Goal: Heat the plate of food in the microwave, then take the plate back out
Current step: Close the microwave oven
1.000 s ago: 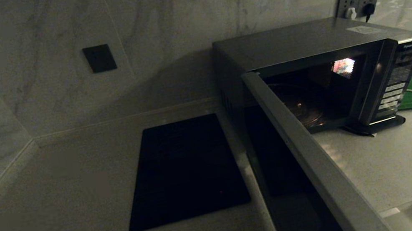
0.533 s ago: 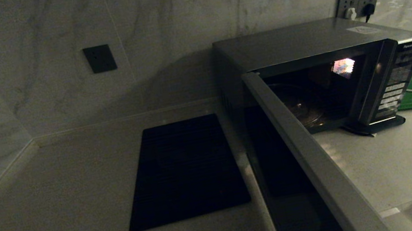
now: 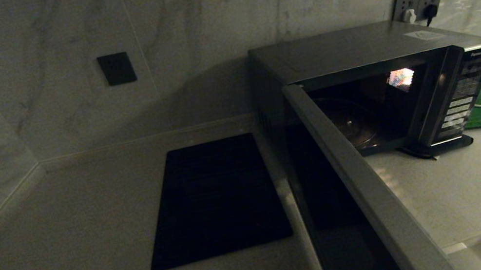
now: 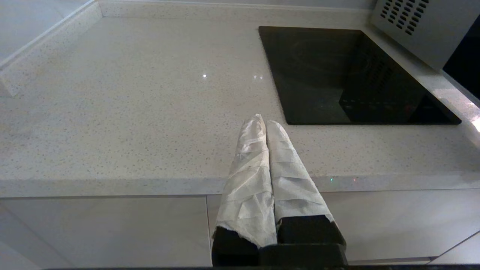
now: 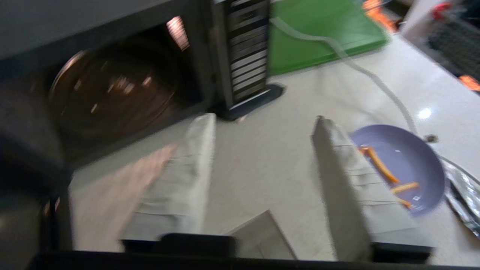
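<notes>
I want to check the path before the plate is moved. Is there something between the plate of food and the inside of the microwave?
Nothing visible blocks it. The plate of food lies on the bare counter, the microwave has its door swung open, and its glass turntable is bare. The right gripper hangs open beside the plate.

Cooktop (image 3: 214, 199) left of microwave (image 3: 374, 81); plate of food (image 5: 403, 168) on counter (image 5: 277, 157).

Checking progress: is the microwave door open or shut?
Open: the microwave door swings outward, baring the glass turntable inside.
</notes>
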{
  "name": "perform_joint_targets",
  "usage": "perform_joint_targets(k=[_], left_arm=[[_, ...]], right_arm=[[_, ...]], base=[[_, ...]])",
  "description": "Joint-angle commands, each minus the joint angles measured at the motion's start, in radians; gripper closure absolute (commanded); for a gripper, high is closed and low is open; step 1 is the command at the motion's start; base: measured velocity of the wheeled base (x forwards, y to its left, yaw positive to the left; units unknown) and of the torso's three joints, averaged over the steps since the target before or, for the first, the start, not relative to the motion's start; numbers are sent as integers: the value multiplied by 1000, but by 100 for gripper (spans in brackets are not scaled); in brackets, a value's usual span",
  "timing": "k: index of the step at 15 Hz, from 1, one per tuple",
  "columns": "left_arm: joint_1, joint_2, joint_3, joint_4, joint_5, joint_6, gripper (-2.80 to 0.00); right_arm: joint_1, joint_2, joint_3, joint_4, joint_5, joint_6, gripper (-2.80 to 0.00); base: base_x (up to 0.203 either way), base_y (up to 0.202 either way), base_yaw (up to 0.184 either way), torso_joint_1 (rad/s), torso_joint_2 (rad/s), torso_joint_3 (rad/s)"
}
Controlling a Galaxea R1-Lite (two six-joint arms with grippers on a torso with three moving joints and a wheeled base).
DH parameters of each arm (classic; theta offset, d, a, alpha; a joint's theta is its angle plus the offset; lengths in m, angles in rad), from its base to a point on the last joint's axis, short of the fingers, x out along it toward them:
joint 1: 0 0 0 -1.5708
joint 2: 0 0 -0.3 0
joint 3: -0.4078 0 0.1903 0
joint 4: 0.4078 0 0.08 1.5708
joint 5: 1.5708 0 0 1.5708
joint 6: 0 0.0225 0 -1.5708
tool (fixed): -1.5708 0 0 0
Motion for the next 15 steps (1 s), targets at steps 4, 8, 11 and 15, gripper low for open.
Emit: perform_joint_targets(k=[4,8,11,15], left_arm=[[0,2,0,0,0,-1,0],[0,2,0,0,0,-1,0],[0,2,0,0,0,-1,0],[0,2,0,0,0,-1,0]], right_arm=[[158,213,-264,204,-3,54,0],[329,309,-406,360,83,220,0],[472,329,-443,371,291,339,0],[547,425,-675,426,442,368,0]], base=[[0,0,0,0,0,0],[0,0,0,0,0,0],[0,0,0,0,0,0],[0,0,0,0,0,0]])
